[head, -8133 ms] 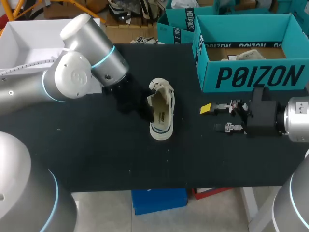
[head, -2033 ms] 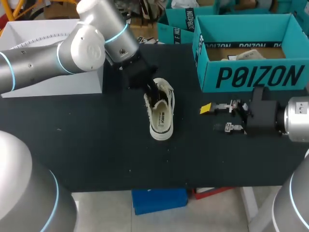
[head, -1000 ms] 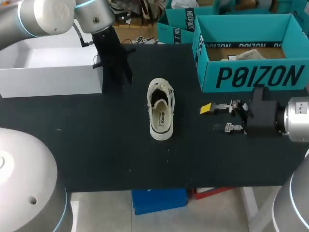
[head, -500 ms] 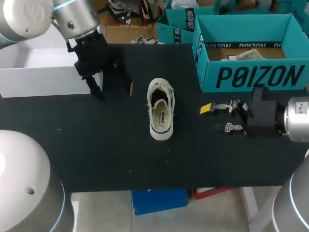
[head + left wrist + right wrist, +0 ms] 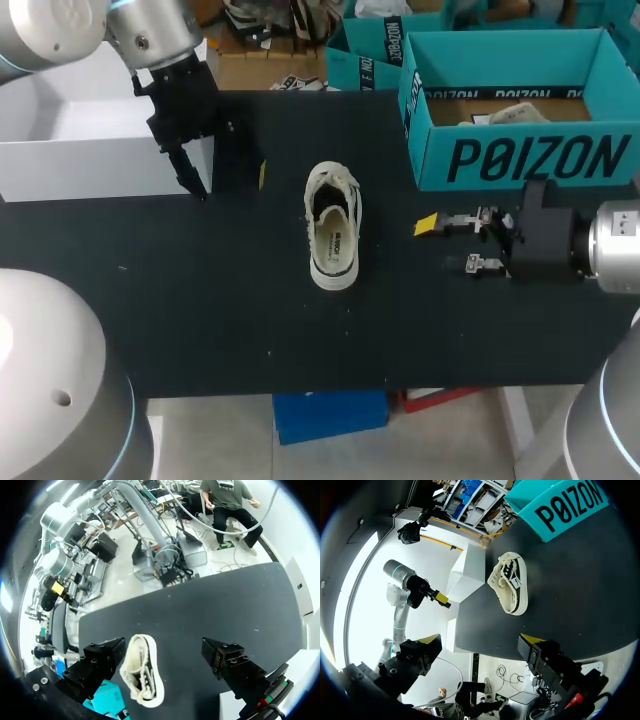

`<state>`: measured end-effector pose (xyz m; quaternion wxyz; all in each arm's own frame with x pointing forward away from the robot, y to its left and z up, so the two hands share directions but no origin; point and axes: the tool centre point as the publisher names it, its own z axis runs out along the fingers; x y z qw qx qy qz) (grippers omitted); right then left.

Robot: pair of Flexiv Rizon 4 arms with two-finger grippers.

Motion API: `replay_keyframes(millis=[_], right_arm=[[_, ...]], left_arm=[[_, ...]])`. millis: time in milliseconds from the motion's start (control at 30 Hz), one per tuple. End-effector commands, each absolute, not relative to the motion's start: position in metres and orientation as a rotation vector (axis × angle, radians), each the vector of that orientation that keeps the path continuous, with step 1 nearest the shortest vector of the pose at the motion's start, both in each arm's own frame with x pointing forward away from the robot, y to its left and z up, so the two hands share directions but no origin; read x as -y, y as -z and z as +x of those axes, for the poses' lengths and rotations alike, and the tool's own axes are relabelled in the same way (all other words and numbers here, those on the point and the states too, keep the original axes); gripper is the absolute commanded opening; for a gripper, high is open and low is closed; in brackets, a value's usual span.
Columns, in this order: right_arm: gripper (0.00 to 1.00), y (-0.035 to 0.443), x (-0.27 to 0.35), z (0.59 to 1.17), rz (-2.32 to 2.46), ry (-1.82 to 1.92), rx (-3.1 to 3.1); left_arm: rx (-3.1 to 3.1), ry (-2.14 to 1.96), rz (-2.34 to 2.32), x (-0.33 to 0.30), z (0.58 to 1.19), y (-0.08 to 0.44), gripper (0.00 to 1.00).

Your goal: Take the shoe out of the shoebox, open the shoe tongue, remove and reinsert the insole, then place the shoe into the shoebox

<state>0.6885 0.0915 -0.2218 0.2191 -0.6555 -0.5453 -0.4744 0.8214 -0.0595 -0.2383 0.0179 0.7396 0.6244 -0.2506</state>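
A cream low-top shoe (image 5: 333, 225) stands upright on the black table (image 5: 200, 300), toe toward the back edge, laces loose, its opening showing. My left gripper (image 5: 231, 183) hangs open to the shoe's left, beside the white box, holding nothing. In the left wrist view the shoe (image 5: 142, 676) lies below the open gripper (image 5: 162, 652), nearer one finger. My right gripper (image 5: 446, 245) stands open and empty to the shoe's right, in front of the teal shoebox (image 5: 520, 150). The right wrist view shows the shoe (image 5: 510, 582) well ahead of its gripper (image 5: 480, 640).
A white box (image 5: 100, 165) stands at the table's back left, close to my left gripper. The open teal shoebox holds another cream shoe. Another teal box (image 5: 365, 55) sits behind the table.
My left gripper has opened and drawn away leftward from the shoe toward the white box. The shoe and my right arm have not moved.
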Motion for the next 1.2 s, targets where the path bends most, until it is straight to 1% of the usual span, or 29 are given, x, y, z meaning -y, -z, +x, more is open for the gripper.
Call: replay_keyframes(millis=[33,200,433,633,767,867,933,1000,1200], right_arm=[[1.00,0.222,-0.092,0.689,-1.815,1.312,1.509],[1.00,0.222,-0.092,0.689,-1.815,1.312,1.509],[1.00,0.222,-0.092,0.689,-1.815,1.312,1.509],[1.00,0.222,-0.092,0.689,-1.815,1.312,1.509],[1.00,0.222,-0.092,0.689,-1.815,1.312,1.509],[1.00,0.222,-0.092,0.689,-1.815,1.312,1.509],[1.00,0.222,-0.092,0.689,-1.815,1.312,1.509],[1.00,0.222,-0.092,0.689,-1.815,1.312,1.509],[1.00,0.222,-0.092,0.689,-1.815,1.312,1.509]], left_arm=[[-1.938,0.770,2.295,0.058,0.819,0.239,1.00],[-1.938,0.770,2.295,0.058,0.819,0.239,1.00],[-2.444,0.802,1.670,0.062,0.843,0.240,1.00],[-2.786,0.742,0.955,0.053,0.864,0.236,1.00],[-2.907,0.732,0.478,0.041,0.877,0.237,1.00],[-2.945,0.762,0.217,0.035,0.878,0.239,1.00],[-2.951,0.852,0.071,0.031,0.876,0.236,1.00],[-2.934,0.871,-0.006,0.027,0.873,0.232,1.00],[-2.923,0.895,0.043,0.027,0.868,0.229,1.00]])
